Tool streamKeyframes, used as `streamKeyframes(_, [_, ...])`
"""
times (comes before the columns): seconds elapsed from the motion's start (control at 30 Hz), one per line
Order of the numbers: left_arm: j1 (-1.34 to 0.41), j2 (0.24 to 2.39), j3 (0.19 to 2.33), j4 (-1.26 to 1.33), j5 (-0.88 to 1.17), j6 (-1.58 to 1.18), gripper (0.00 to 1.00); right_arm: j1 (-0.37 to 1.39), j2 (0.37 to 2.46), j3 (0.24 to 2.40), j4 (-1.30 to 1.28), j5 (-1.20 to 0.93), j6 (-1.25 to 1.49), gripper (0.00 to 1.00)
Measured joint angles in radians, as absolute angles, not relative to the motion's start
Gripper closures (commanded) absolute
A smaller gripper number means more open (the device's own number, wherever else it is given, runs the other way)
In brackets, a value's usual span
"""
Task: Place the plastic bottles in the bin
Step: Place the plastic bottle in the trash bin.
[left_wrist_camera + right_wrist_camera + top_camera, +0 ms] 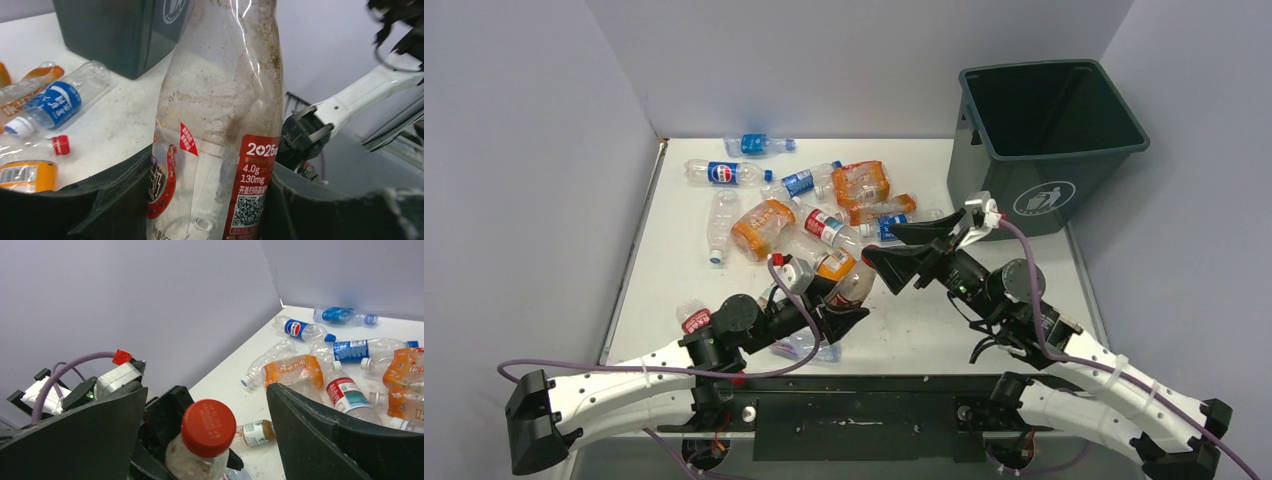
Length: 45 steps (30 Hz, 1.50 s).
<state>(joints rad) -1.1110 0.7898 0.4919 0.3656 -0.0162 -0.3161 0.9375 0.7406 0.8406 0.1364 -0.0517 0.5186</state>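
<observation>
Over the worktop, the left hand clamps a grimy red-capped bottle, its cap aimed between the wide-apart fingers of the right hand, the arm nearer the bin.

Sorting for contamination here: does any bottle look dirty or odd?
Yes: the red-capped bottle gripped in the left tool is grimy, with brown residue speckling and streaking its clear wall.

Bright, even light; soft shadows; mild glare on the bottle.
</observation>
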Motion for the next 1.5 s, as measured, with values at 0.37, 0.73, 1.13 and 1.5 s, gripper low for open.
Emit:
streamKeyframes(0.37, [-1.111, 0.786, 0.437, 0.550, -0.022, -0.409, 1.00, 0.937, 0.814, 0.806, 0.190, -0.054, 0.601, 0.17])
streamKeyframes(0.73, [-1.111, 0.785, 0.430, 0.550, -0.052, -0.406, 0.32, 0.939, 0.904, 0.831, 0.195, -0.140, 0.635, 0.73])
streamKeyframes(1.13, [-1.113, 0.637, 0.639, 0.264, -0.280, -0.091, 0.04, 0.943, 0.899, 1.087, -0.062, 0.133, 0.402, 0.95])
streamKeyframes(1.5, [-1.029, 0.589, 0.565, 0.392, -0.815, 0.311, 0.04, 0.562, 1.034, 1.304, 0.183, 0.761, 0.011, 0.95])
